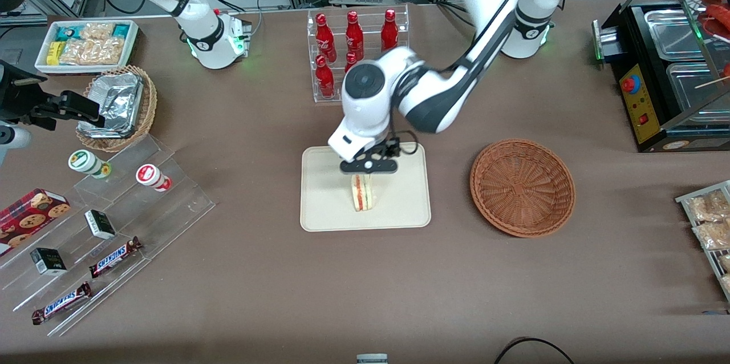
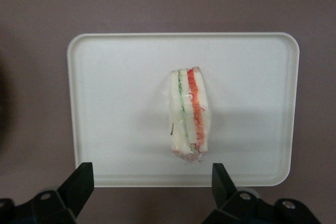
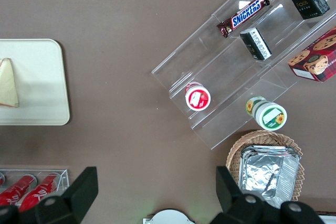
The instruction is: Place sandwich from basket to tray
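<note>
A: Which labels can be read?

B: 2 chocolate bars (image 1: 116,257) on the clear stepped display stand (image 1: 108,227) read "SNICKERS"; the same word shows on a bar in the right wrist view. Other packaging text is too small to tell.

A: Counts on that stand?

B: 2 Snickers bars, 2 small dark boxes (image 1: 100,223), 2 round-lidded cups (image 1: 151,176) and 1 red cookie box (image 1: 31,213).

A: And elsewhere?

B: 6 red bottles (image 1: 354,35) in a clear rack, 1 tan wicker basket of foil packets (image 1: 117,106), and 1 white bin of snack packets (image 1: 86,44), all farther from the front camera than the stand.

A: Where is the sandwich?

B: 1 sandwich (image 1: 363,191) stands on its edge near the middle of the cream tray (image 1: 399,215), with 1 red and 1 green filling layer visible along its cut edge. The reddish-brown basket (image 1: 522,187) sits beside the tray, toward the working arm's end of the table, holding nothing.

A: And the gripper?

B: The gripper (image 2: 152,183) hangs well above the sandwich, jaws spread wide, both fingers (image 2: 79,182) clear of it and grasping nothing.
</note>
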Controlling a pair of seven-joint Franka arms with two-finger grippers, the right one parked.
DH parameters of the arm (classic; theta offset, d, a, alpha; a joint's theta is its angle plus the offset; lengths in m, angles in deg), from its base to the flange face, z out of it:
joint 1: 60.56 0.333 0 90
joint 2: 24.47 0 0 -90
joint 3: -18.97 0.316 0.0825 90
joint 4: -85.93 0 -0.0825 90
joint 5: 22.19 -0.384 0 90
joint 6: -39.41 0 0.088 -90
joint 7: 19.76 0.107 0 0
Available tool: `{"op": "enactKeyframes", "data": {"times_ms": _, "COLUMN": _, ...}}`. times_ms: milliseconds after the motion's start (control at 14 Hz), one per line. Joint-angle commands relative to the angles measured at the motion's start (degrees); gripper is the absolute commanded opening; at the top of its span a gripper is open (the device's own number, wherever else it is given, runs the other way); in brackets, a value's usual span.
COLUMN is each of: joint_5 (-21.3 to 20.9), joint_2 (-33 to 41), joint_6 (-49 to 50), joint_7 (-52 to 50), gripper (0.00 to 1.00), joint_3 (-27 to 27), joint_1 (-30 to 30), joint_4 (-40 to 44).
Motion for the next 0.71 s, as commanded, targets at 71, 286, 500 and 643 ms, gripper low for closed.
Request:
{"op": "enactKeyframes", "data": {"times_ms": 71, "joint_5": 0.0, "joint_2": 10.9, "joint_6": 3.5, "joint_7": -0.3, "gripper": 1.0, "joint_3": -0.1, "joint_1": 7.1, "joint_4": -5.9}}
{"op": "enactKeyframes", "data": {"times_ms": 286, "joint_5": 1.1, "joint_2": 17.0, "joint_6": 10.2, "joint_7": 3.4, "gripper": 1.0, "joint_3": -0.1, "joint_1": 13.7, "joint_4": -7.3}}
{"op": "enactKeyframes", "data": {"times_ms": 500, "joint_5": 5.7, "joint_2": 22.7, "joint_6": 15.5, "joint_7": 13.5, "gripper": 1.0, "joint_3": 0.0, "joint_1": 21.0, "joint_4": -7.2}}
{"op": "enactKeyframes", "data": {"times_ms": 643, "joint_5": 7.3, "joint_2": 25.1, "joint_6": 19.6, "joint_7": 20.0, "gripper": 1.0, "joint_3": 0.1, "joint_1": 25.0, "joint_4": -7.0}}
